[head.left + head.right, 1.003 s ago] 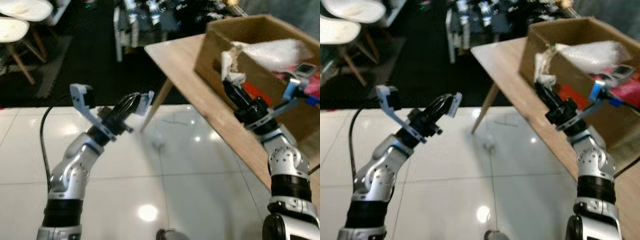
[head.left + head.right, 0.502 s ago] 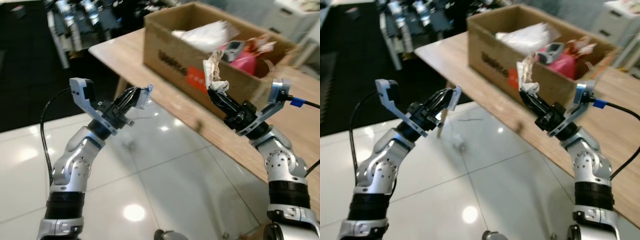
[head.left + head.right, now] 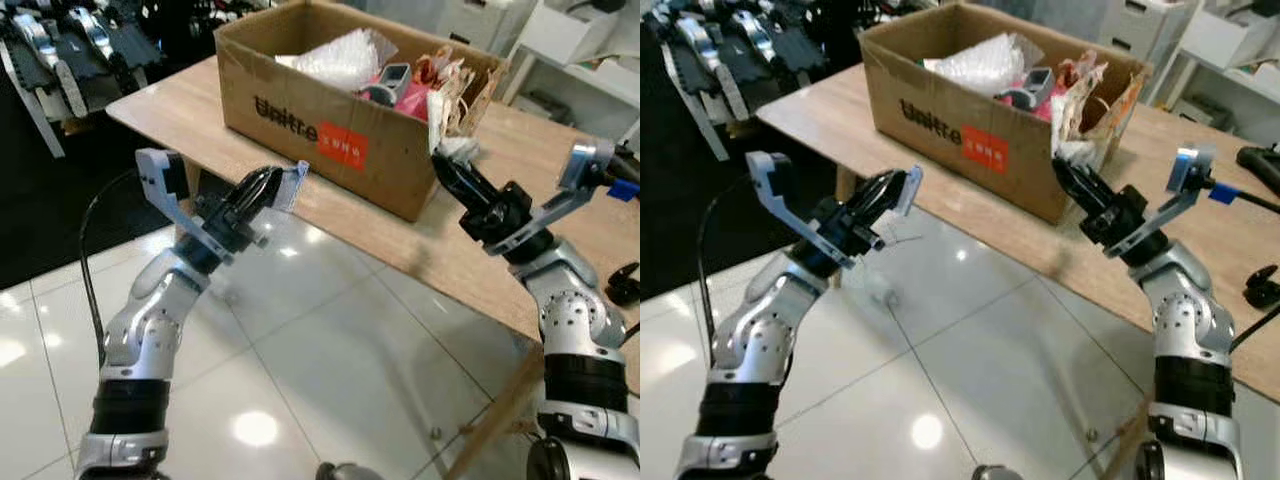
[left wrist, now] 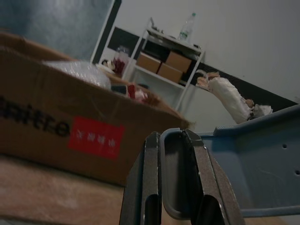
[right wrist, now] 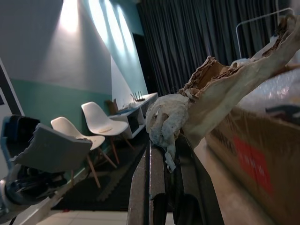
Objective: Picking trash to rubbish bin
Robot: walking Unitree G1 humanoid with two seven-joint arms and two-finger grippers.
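My right gripper (image 3: 441,160) is shut on a crumpled wad of white and brown paper (image 5: 167,121), held at the near right corner of an open cardboard box (image 3: 330,135). The box stands on a wooden table (image 3: 170,95) and holds plastic wrap, a red item and other rubbish. My left gripper (image 3: 270,183) is raised over the floor in front of the table, shut on a flat blue-grey scrap (image 3: 294,186). In the left wrist view the shut fingers (image 4: 151,178) lie beside that scrap (image 4: 253,164).
White glossy floor tiles (image 3: 330,370) lie below both arms. A table leg (image 3: 500,412) slants down at the right. A black object (image 3: 624,283) lies on the table's right end. White shelving (image 3: 580,50) stands behind; dark gear (image 3: 60,40) lies at the far left.
The whole picture has swung, so the box and table now sit more centred. Both grippers keep their holds; the right one with the paper now sits by the box's corner.
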